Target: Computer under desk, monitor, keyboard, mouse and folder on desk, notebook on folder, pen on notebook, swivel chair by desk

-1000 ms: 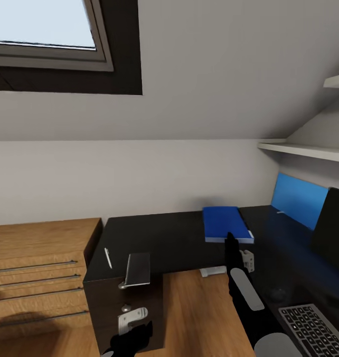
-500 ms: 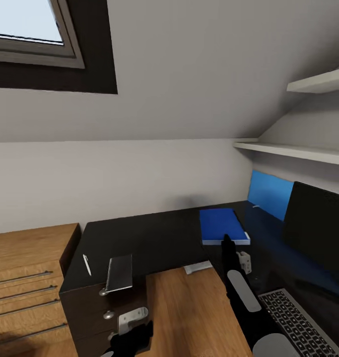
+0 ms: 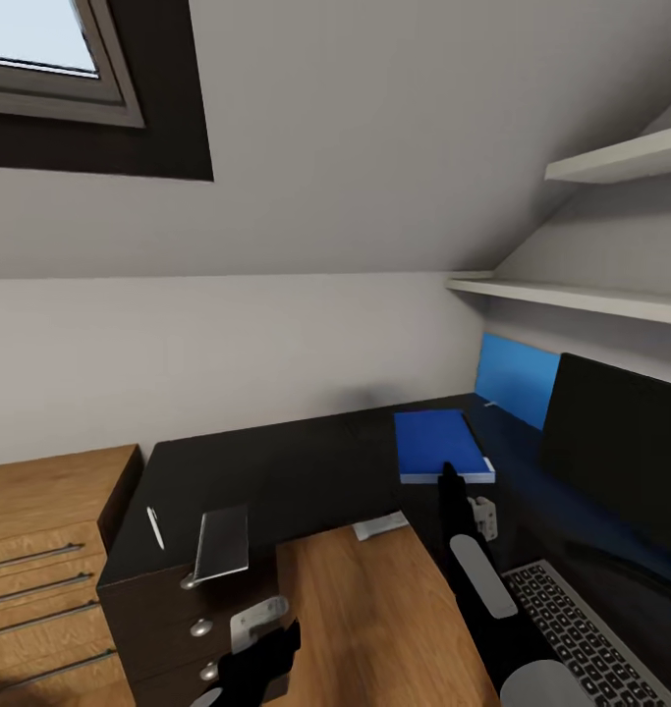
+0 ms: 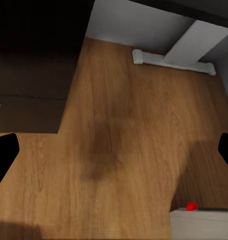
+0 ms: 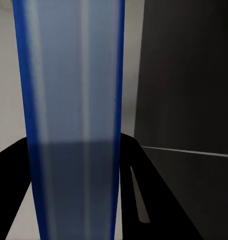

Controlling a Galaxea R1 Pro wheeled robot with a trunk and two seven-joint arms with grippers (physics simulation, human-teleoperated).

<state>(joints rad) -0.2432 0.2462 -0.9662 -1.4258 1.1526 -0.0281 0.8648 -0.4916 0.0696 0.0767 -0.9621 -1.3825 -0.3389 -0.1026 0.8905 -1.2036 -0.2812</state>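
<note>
Right gripper (image 3: 451, 478): black fingers clamped on the near edge of the folder (image 3: 437, 443), holding it just above the desk.
Folder: flat bright-blue rectangle, pale along its thin edge in the right wrist view.
Left gripper (image 3: 261, 656): black fingers spread apart over bare wood-grain floor.
Desk (image 3: 306, 462): glossy black L-shaped top, round silver knobs on its drawers.
Notebook (image 3: 222, 542): thin grey rectangle overhanging the desk's near left edge.
Pen (image 3: 154, 527): slim white stick beside it, near the left corner.
Keyboard (image 3: 588, 633): black keys, grey frame, near right edge.
Monitor (image 3: 618, 454): flat black panel along the right side.
</note>
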